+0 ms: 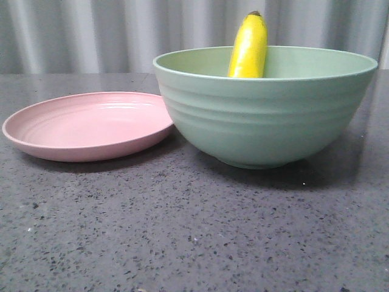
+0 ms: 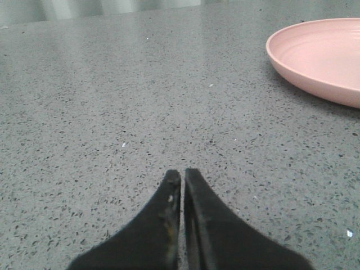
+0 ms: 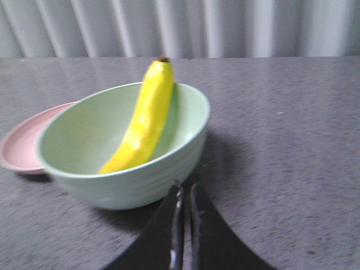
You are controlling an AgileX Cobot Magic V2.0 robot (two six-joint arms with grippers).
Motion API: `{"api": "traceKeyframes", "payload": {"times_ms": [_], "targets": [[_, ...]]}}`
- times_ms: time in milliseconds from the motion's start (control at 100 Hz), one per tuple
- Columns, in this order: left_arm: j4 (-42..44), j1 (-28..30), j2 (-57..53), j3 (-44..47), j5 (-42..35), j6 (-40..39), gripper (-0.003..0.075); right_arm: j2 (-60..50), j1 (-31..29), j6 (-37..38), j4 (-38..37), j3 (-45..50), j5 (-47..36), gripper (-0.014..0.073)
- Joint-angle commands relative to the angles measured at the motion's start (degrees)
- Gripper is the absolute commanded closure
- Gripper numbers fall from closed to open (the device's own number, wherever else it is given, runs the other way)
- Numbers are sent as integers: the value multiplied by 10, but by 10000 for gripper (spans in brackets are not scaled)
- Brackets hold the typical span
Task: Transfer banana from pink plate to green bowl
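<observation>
Speckled dark desk (image 1: 182,243) fills the front view foreground, bare along its near edge. Green bowl (image 1: 265,109) is the biggest item, sitting right of centre toward the far edge; deep, ridged outside, matte. Pink plate (image 1: 88,125) sits to its left, shallow, nothing on it, its rim tucked right up against or just under the bowl's side; contact not certain.

Banana (image 1: 248,47) is already in the bowl: lower end down on the floor of the bowl, upper part leaning on the far rim, dark tip poking above the rim. Transfer looks done, judging from that.

Handling, as a guess: banana looks glossy, hard and toy-like, so probably light, stiff and slippery, not fragile. Curved, so it may roll or pivot when pinched. Best hold would be across the mid-body where it is thickest, jaws straddling the narrow width, not at the tapered tip. The exposed upper half above the rim is the easiest part to reach.

Left gripper (image 2: 183,175) is clenched, holding nothing, low over bare desk with the plate off to one side. Right gripper (image 3: 185,191) also closed and not holding anything, fingers nearly touching, near the bowl's outer wall.
</observation>
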Motion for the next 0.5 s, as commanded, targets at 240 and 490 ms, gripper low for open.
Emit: {"api": "traceKeyframes", "payload": {"times_ms": [240,490], "targets": [[-1,1,-17,5,-40,-5,741,7,-127,-5,-45,151,-441,661],[-1,1,-17,5,-40,-5,741,6,-196,4,-44,252,-476,661]]}}
